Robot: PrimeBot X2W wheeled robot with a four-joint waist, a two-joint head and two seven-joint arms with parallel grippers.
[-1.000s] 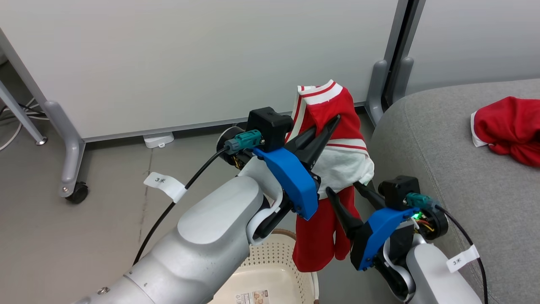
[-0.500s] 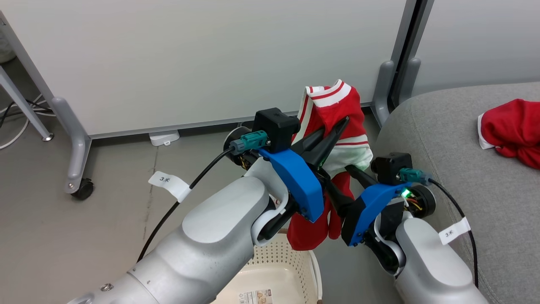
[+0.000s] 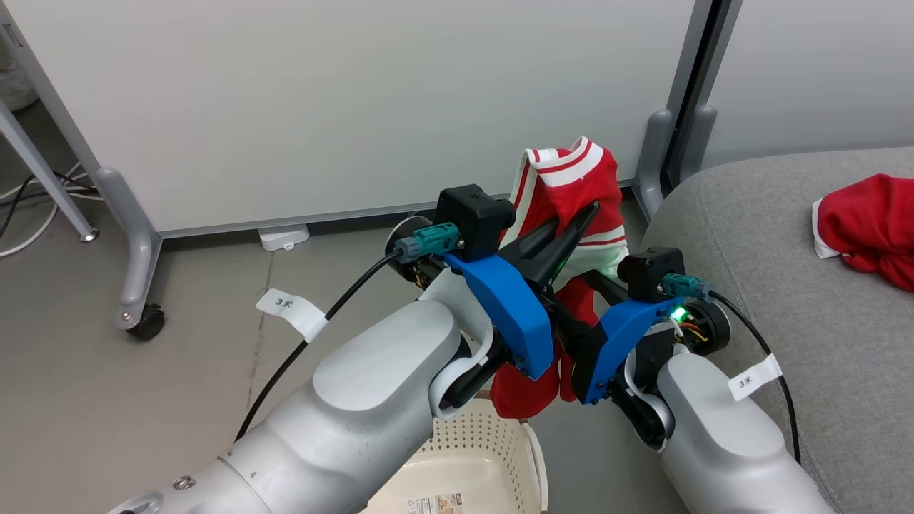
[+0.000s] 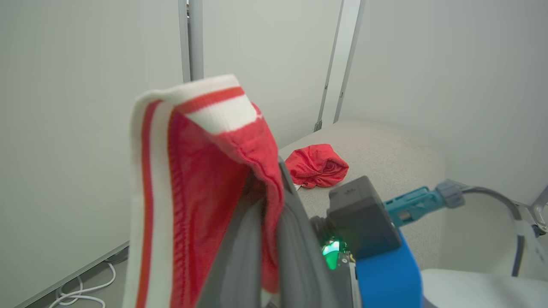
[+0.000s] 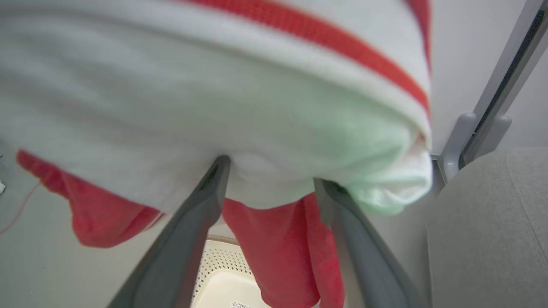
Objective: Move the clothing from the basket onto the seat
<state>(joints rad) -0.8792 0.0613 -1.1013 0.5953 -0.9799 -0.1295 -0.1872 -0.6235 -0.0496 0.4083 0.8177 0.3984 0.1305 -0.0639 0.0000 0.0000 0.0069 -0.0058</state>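
Left end effector (image 3: 575, 217): closed on the red-and-white striped garment (image 3: 571, 178), fingers (image 4: 239, 239) pinched together with the fabric draped over their tips. White ribbed band with a red stripe sits uppermost.

Garment position: held in the air, clear of the floor (image 3: 143, 400). Its red lower end hangs down between the two arms, above the far corner of the perforated cream basket (image 3: 485, 442). It is just left of the grey seat (image 3: 771, 235) and not on it.

Right end effector (image 5: 272, 171): fingers spread apart, gripping nothing. Their tips are up against the underside of the garment's white part, and the red tail hangs beyond the gap. A green light glows at this wrist.

Plain red garment (image 3: 867, 225): crumpled on the seat cushion, white edging showing on its left side, well apart from both arms.

Background: white partition panel (image 3: 357, 107) on a castered foot (image 3: 146, 321).
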